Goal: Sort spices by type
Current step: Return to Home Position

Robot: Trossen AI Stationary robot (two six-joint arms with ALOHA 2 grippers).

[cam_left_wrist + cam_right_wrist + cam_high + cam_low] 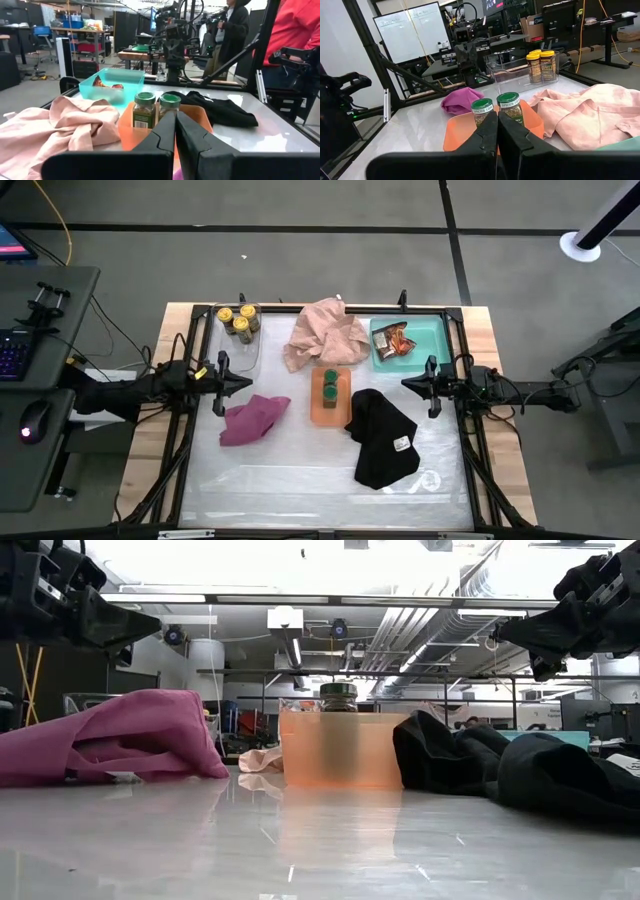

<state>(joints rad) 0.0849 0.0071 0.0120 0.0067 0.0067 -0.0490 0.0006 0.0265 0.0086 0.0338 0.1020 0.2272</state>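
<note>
Two green-lidded jars stand upright in the orange tray at mid-table. Several yellow-lidded jars stand in a clear bin at the far left. A red-brown packet lies in the teal tray at the far right. My left gripper hovers shut left of the orange tray, above the table. My right gripper hovers shut to its right. In the wrist views the green jars stand just beyond the shut fingertips.
A pink cloth lies crumpled between the clear bin and the teal tray. A magenta cloth lies near my left gripper, and a black cloth below my right one. People stand beyond the table's right side.
</note>
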